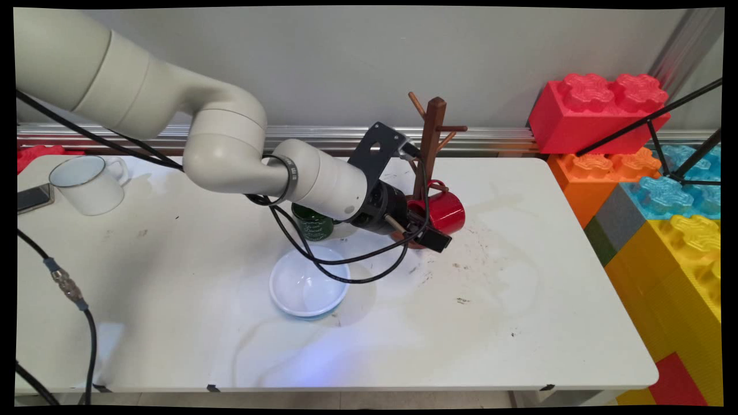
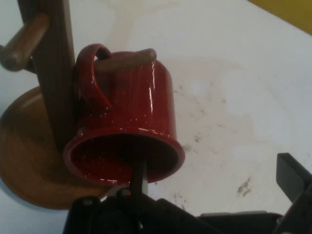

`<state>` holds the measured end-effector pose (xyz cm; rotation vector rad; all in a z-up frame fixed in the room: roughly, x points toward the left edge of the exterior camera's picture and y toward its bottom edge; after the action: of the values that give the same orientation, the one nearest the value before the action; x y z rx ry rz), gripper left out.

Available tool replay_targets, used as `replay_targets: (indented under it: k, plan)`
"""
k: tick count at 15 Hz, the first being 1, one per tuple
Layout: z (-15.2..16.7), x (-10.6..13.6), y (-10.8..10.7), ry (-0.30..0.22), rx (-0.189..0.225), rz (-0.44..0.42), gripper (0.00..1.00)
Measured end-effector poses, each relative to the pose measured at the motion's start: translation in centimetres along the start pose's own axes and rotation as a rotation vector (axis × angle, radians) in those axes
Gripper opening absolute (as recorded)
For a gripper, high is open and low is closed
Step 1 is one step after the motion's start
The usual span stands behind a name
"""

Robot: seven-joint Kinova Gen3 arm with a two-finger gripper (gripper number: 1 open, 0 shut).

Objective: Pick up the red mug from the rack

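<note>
A red mug (image 1: pixel 448 211) (image 2: pixel 131 107) hangs by its handle on a low peg of the brown wooden mug tree (image 1: pixel 432 132) (image 2: pixel 51 73), its mouth turned toward the hand. My gripper (image 1: pixel 424 233) (image 2: pixel 214 180) is open at the mug's rim. One finger (image 2: pixel 139 175) reaches into the mug's mouth. The other finger (image 2: pixel 292 175) stands well outside the mug's wall, apart from it. The tree's round base (image 2: pixel 24 161) rests on the white table (image 1: pixel 519 323).
A dark green mug (image 1: pixel 314 226) stands partly behind the arm, with a white bowl (image 1: pixel 308 282) in front of it. A white enamel mug (image 1: pixel 89 184) and a phone (image 1: pixel 33 197) sit at the far left. Large toy bricks (image 1: pixel 599 109) stack along the right side.
</note>
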<state>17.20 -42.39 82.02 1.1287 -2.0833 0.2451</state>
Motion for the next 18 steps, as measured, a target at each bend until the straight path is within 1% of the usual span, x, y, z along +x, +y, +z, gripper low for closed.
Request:
replay_targets:
  k: [3, 15, 18]
  plan:
    - [0.4, -0.2, -0.2, 0.011, -0.017, -0.014, 1.0]
    - [2.7, -0.7, -1.2, 0.029, -0.04, -0.057, 1.0]
    - [3.5, -0.9, -1.4, 0.029, -0.057, -0.056, 1.0]
